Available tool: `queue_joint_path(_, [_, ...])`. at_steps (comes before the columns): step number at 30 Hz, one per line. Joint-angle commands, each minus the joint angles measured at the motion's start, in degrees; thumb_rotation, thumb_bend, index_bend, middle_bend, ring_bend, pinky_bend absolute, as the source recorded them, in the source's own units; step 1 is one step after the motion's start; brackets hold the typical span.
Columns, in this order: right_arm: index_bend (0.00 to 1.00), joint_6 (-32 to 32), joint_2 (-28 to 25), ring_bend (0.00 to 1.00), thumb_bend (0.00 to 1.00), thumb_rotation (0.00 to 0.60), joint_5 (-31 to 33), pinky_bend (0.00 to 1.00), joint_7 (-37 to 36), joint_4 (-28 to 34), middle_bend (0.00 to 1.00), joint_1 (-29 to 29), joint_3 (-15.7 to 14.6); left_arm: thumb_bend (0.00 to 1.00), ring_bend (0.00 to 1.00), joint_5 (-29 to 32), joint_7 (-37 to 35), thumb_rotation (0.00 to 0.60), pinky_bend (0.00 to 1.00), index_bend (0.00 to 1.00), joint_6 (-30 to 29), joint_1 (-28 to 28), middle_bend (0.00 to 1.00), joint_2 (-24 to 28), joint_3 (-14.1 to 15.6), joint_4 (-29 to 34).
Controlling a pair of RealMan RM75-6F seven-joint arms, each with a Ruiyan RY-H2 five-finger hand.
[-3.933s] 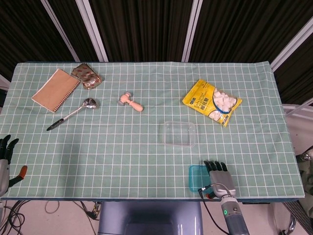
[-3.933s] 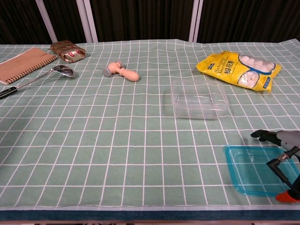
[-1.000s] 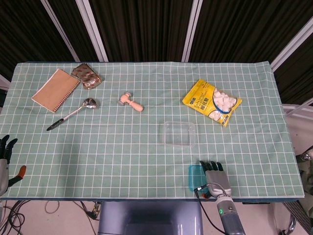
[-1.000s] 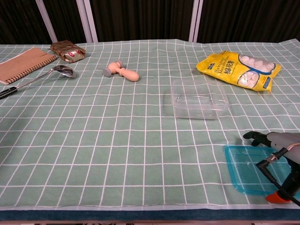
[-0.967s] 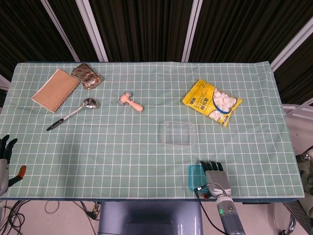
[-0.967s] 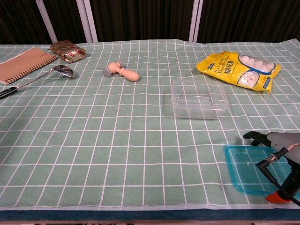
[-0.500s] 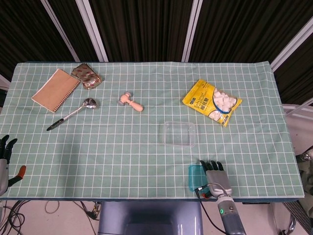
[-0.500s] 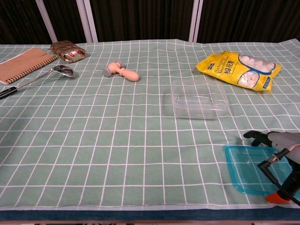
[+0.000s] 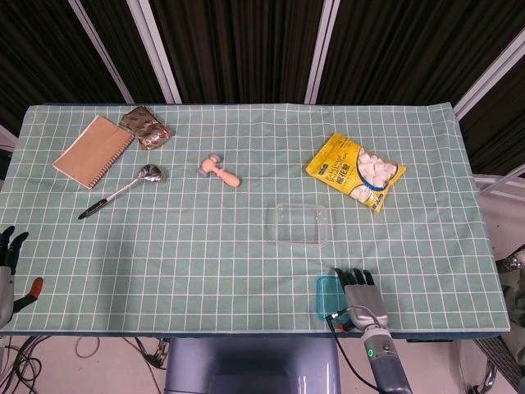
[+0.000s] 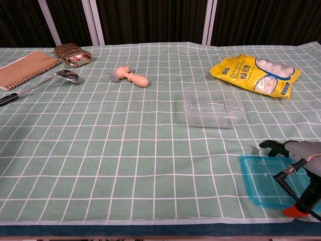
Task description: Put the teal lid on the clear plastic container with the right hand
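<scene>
The teal lid [image 9: 326, 297] [image 10: 262, 184] lies flat at the front right edge of the table. My right hand [image 9: 361, 293] [image 10: 295, 149] hovers over its right part, fingers stretched out flat and apart, holding nothing; whether it touches the lid cannot be told. The clear plastic container [image 9: 301, 225] [image 10: 212, 105] stands open and empty a little further back on the checked cloth, apart from the hand. My left hand [image 9: 6, 264] hangs beyond the table's left front corner with its fingers apart and empty.
A yellow snack bag [image 9: 356, 171] lies behind the container to the right. Further left are a pink toy hammer [image 9: 220, 171], a spoon [image 9: 150, 173], a brown notebook [image 9: 94, 150] and a brown packet [image 9: 145, 126].
My right hand has crept slightly left over the teal lid, covering more of it. The lid, the container and my left hand have stayed in place.
</scene>
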State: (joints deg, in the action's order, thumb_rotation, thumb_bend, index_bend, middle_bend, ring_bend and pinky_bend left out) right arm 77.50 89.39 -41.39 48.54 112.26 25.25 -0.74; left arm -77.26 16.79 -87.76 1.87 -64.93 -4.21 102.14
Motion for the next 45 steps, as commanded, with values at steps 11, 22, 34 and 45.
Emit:
queue_joint_path(11, [0.0,0.1,-0.9,0.08,0.19,0.6,-3.5,0.0,-3.1,0.0,0.41,-0.8,-0.4,0.32,0.0,0.2,0.1,0.6,0.0,0.11,0.2,0.0,0.0,0.1,0.0,0.1])
queue_joint_path(22, [0.0,0.0,-1.9,0.09,0.19,0.6,-5.2,0.0,-4.1,0.5,0.42,-1.2,-0.9,0.32,0.0,0.5,0.1,0.6,0.0,0.11,0.3,0.0,0.0,0.1,0.0,0.2])
queue_joint_path(34, [0.0,0.3,-2.3,0.09,0.19,0.6,-7.1,0.0,-4.3,0.4,0.42,-1.6,-1.1,0.32,0.0,0.5,0.1,0.6,0.0,0.11,0.2,0.0,0.0,0.1,0.0,0.2])
queue_joint_path(45, [0.0,0.5,-3.8,0.09,0.19,0.6,-8.4,0.0,-4.1,2.0,0.43,-1.6,-0.8,0.32,0.0,0.4,0.1,0.6,0.0,0.11,-0.1,0.0,0.0,0.0,-0.1,0.1])
